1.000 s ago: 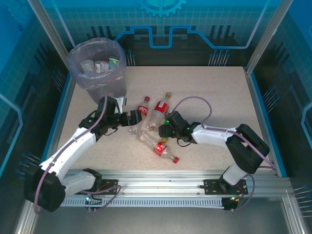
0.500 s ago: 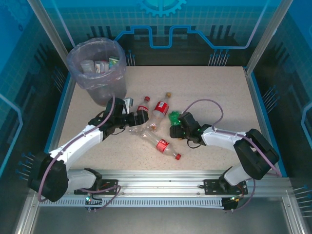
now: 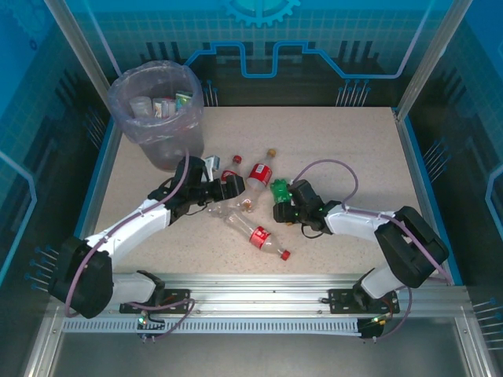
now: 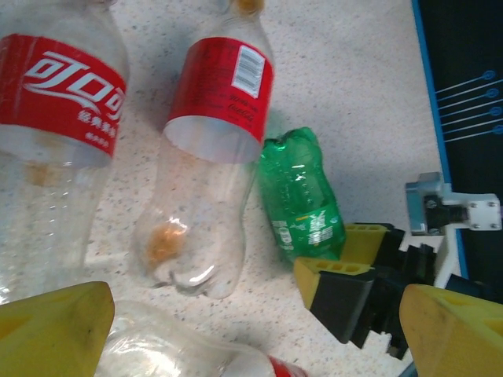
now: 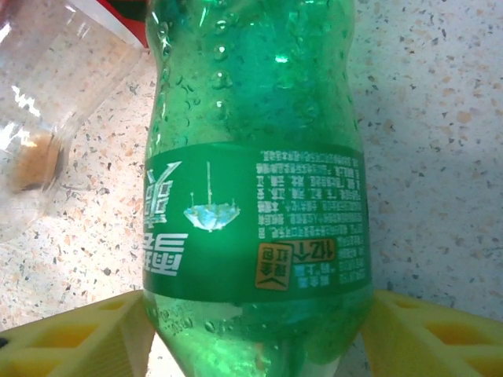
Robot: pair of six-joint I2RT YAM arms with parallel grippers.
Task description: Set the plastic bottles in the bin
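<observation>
Several plastic bottles lie mid-table. The green bottle (image 3: 280,191) (image 5: 251,181) lies with its cap end between my right gripper's (image 3: 284,207) (image 5: 251,345) yellow fingers, which press both its sides. My left gripper (image 3: 226,191) (image 4: 259,330) stands wide open just left of the pile, above two clear bottles with red labels (image 4: 63,86) (image 4: 220,94). A further red-labelled bottle (image 3: 259,236) lies nearer the arms. The bin (image 3: 169,145), grey with a crinkly bag, stands at the far left corner with bottles inside.
A gold-capped bottle (image 3: 262,169) and a red-capped one (image 3: 233,166) lie side by side behind the pile. Blue frame rails (image 3: 416,173) border the table. Bare tabletop (image 3: 354,149) stretches to the right and back.
My right gripper has pulled back to the right and narrowed its fingers onto the green bottle. My left gripper has slid right toward the pile, still open.
</observation>
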